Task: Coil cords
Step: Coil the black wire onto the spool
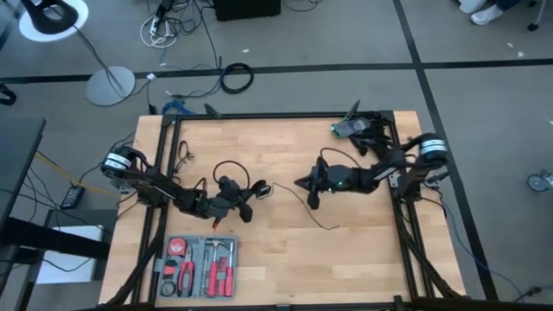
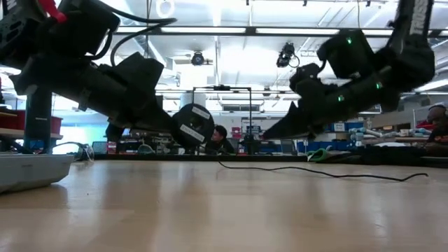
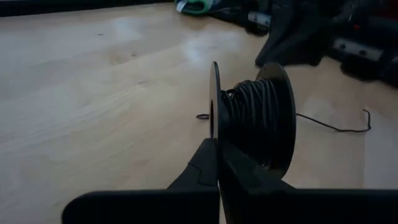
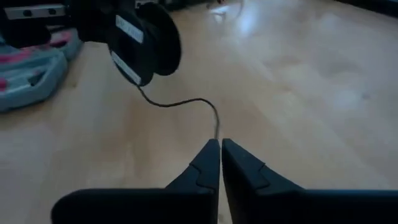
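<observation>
A small round black spool (image 3: 255, 121) wound with thin black cord, with a white label (image 4: 127, 28), hangs in my left gripper (image 1: 246, 197) over the table's middle. It is clear of the wood in the low view (image 2: 192, 124). A loose length of the cord (image 4: 180, 101) runs from the spool down to the table and beneath my right gripper (image 4: 220, 144), which is shut just right of it (image 1: 301, 183). The cord's tail (image 2: 329, 172) lies on the table toward the right and near side (image 1: 328, 223). My left gripper pinches one thin flange of the spool (image 3: 214, 112) at its rim between the two shut fingers. The fingers come nearly level from the table's left. The spool hangs clear of the table with its axle level. My right gripper holds nothing; the loose cord (image 4: 217, 127) lies below its fingertips, a single strand. The fingers slant down from the table's right. The strand curves slack back to the spool.
An open tool case (image 1: 199, 263) with red-handled tools lies near the front left. A grey glove with a green cuff lies at the far right corner. A thin black cable (image 1: 183, 155) lies at the far left. A person (image 2: 220, 137) sits beyond the table.
</observation>
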You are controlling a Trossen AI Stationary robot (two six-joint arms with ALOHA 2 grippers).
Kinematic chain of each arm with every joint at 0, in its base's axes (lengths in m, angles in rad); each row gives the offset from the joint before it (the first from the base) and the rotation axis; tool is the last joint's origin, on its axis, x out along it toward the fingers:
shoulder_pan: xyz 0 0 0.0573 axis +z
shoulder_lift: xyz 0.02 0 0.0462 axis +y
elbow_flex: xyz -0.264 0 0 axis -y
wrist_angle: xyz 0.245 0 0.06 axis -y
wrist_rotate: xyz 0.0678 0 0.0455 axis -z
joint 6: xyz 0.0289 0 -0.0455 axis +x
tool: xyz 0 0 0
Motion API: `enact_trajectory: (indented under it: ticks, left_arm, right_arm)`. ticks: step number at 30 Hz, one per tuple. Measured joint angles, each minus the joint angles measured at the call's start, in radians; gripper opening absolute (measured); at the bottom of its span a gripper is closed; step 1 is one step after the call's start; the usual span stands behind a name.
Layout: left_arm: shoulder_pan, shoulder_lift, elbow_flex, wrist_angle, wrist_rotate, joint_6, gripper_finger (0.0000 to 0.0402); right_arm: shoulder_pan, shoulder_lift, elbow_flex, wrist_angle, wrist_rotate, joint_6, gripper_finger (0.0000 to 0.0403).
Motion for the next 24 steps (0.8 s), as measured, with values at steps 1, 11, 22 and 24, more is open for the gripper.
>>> enact_trajectory:
  ticks: [1, 11, 22, 24]
  left_arm:
    - [0.0, 0.0, 0.0, 0.001, -0.001, 0.0, 0.0]
    - [0.0, 0.0, 0.0, 0.04, -0.001, 0.002, 0.0]
    - [-0.002, 0.0, 0.0, 0.112, 0.009, 0.045, 0.0]
    - [-0.002, 0.0, 0.0, 0.145, 0.008, 0.073, 0.0]
  right_arm:
    - [0.003, 0.037, 0.0, 0.055, -0.004, 0.004, 0.0022]
    - [0.009, 0.282, 0.236, -0.036, -0.04, -0.05, 0.0114]
    - [0.006, 0.251, 0.259, -0.062, -0.021, -0.159, 0.0166]
    - [0.006, 0.253, 0.259, -0.084, 0.005, -0.164, 0.0163]
